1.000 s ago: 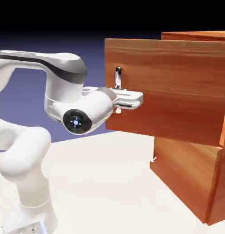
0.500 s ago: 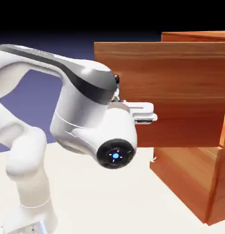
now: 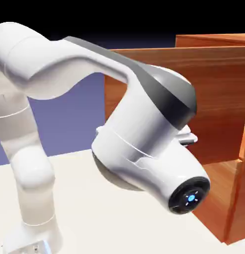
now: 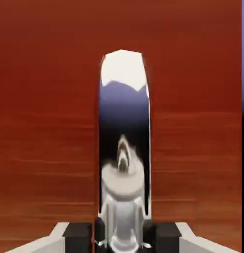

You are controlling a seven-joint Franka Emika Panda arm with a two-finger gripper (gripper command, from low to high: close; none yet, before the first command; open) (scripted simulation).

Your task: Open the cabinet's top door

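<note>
The cabinet of reddish-brown wood stands at the exterior view's right. Its top door hangs swung out from the body, its face toward the camera. In the exterior view my own forearm covers the handle and the gripper. The hand view shows the silver bar handle upright against the door's wood, running down between the dark finger pads. My gripper is shut on this handle.
The lower panel of the cabinet stays flush below the open door. My arm's large white link fills the middle of the exterior view, above the pale table. The robot's base sits at the lower left.
The top door has swung further out with the handle in my grip. My arm has swept toward the camera and to the right, and it now hides the handle and hand in the exterior view.
</note>
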